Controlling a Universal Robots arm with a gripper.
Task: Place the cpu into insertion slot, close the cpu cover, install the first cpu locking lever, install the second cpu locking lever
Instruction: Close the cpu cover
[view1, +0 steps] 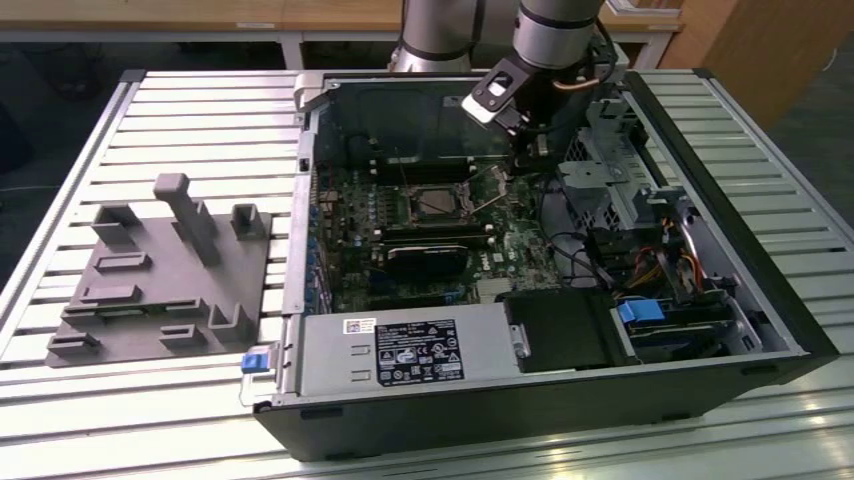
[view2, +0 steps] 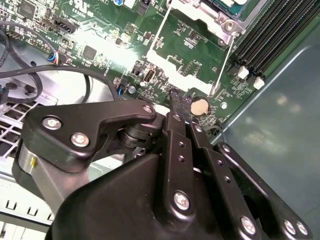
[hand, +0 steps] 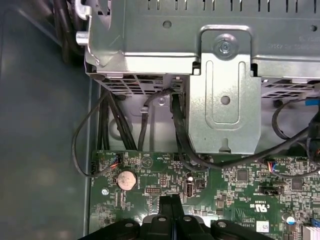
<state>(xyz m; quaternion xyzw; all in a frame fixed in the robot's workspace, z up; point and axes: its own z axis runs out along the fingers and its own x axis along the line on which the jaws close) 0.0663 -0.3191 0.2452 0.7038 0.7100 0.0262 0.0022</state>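
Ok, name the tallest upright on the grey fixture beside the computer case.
The narrow post in the middle of the grey fixture; the blocks around it stand far lower.

you have bright light: glare on the table slats (view1: 574, 455), a blown-out patch on the green board (view2: 102, 61) in the second wrist view.

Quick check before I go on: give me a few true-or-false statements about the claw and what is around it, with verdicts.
1. The claw hangs inside the open computer case, over the green motherboard. True.
2. The claw is wide open. False: its fingers are pressed together.
3. A round coin battery sits on the motherboard close to the claw's tip. True.
4. The grey fixture stands inside the case. False: it lies on the slatted table, at the exterior view's left of the case.
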